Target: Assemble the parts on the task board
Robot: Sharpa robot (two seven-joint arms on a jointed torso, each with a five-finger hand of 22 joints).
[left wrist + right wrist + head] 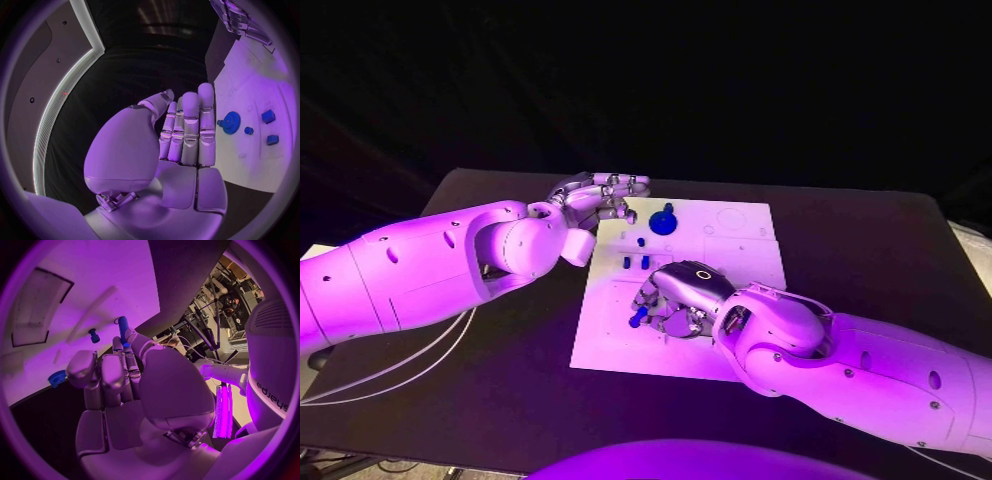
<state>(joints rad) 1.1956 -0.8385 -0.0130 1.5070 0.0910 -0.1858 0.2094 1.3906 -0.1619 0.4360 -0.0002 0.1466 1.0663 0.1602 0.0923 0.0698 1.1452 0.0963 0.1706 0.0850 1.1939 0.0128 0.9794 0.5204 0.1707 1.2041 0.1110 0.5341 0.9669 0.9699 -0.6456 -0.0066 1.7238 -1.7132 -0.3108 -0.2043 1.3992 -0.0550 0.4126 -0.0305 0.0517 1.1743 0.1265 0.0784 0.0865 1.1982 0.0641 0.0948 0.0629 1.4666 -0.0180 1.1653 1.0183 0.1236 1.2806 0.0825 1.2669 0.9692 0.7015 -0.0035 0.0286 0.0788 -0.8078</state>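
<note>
Right robot hand [678,300] pinches blue peg [122,330] over task board [733,260].

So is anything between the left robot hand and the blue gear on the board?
Nothing visible. The left robot hand holds nothing, fingers straight, at the board's far left corner, with the gear just past its fingertips. Only bare board lies between them. The right robot hand is nearer the front.

head cam overhead, wrist cams close, shared task board [733,250]
</note>
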